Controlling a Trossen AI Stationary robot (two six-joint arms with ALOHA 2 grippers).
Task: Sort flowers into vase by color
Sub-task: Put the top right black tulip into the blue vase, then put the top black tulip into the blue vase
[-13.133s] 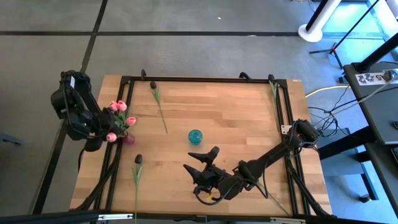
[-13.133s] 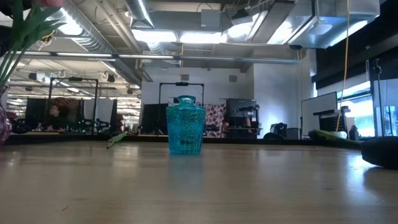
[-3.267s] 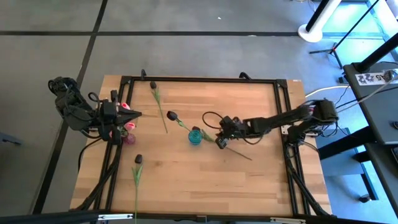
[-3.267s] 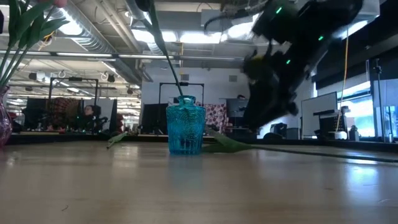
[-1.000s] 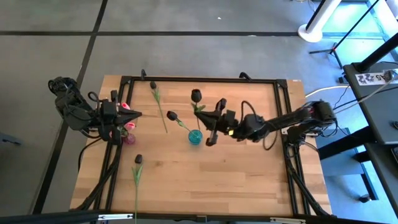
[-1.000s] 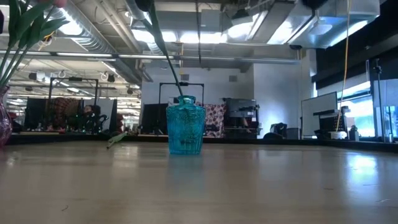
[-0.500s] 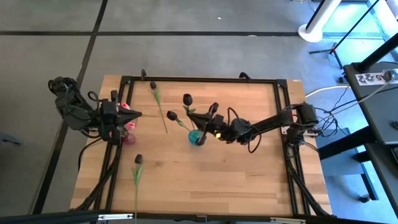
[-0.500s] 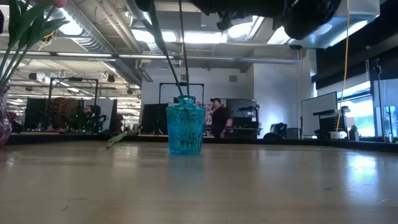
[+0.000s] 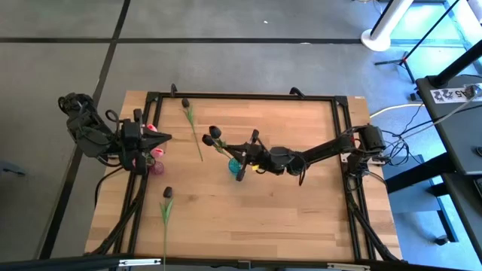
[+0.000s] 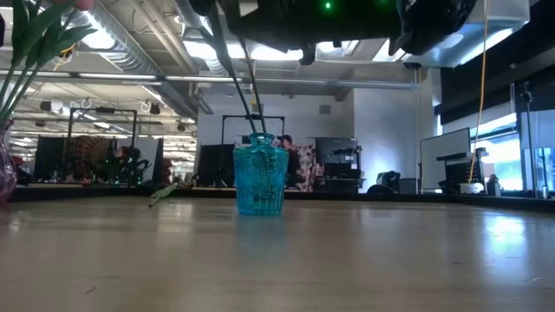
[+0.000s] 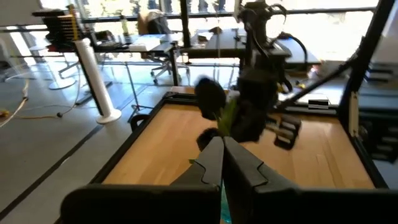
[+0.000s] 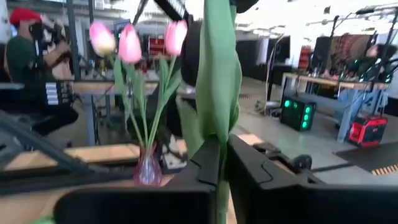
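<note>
right gripper [image 9: 243, 159] now down over the teal vase [image 9: 236, 164] | second dark tulip [image 9: 215, 132] lowered, stem in vase beside the first | person now behind vase in low view

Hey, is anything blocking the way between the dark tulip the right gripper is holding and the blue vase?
Nothing visible does. The right gripper holds the dark tulip right over the blue vase, and in the low view its stem already runs down into the mouth beside the other dark tulip's stem.
</note>
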